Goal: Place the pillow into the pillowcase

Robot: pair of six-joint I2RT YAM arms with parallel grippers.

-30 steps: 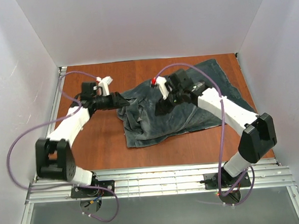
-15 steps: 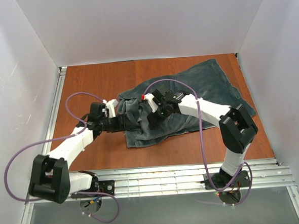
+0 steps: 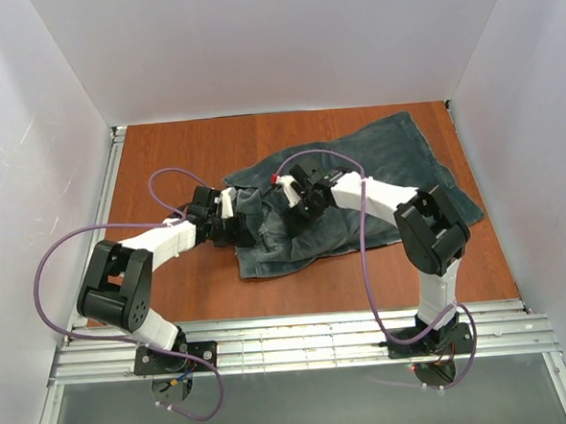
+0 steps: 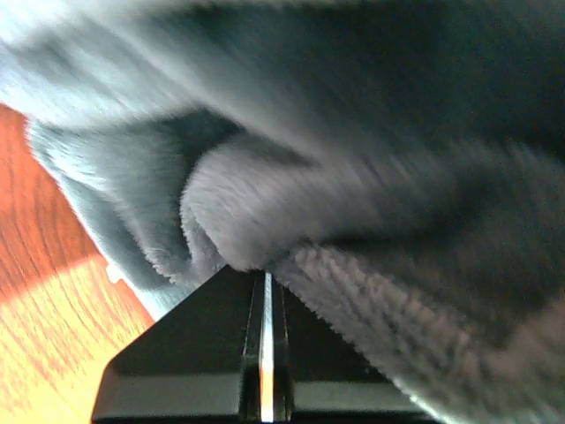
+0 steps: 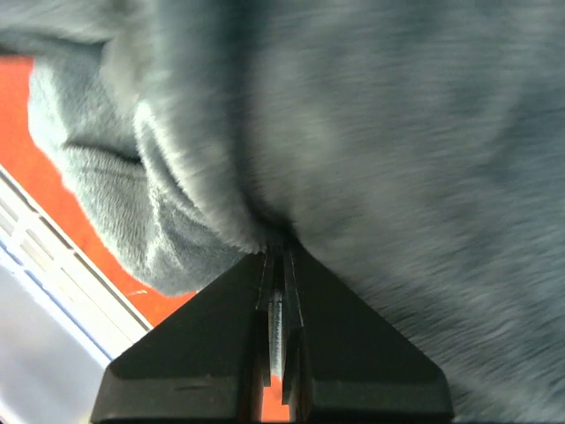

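With left gripper (image 3: 234, 226) and right gripper (image 3: 297, 207) each pinched shut on a plush fold, holding the lower-left end of the pillowcase (image 3: 396, 167) at frame centre. Stretches long-axis from there toward the upper right, nearer the right arm (image 3: 390, 198). Cannot find the pillow in any view, nor make out the opening.

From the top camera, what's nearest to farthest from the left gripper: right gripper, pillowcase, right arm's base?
1. The pillowcase: the left gripper pinches it.
2. The right gripper: just beside it, on the cloth.
3. The right arm's base: far off, bottom right.
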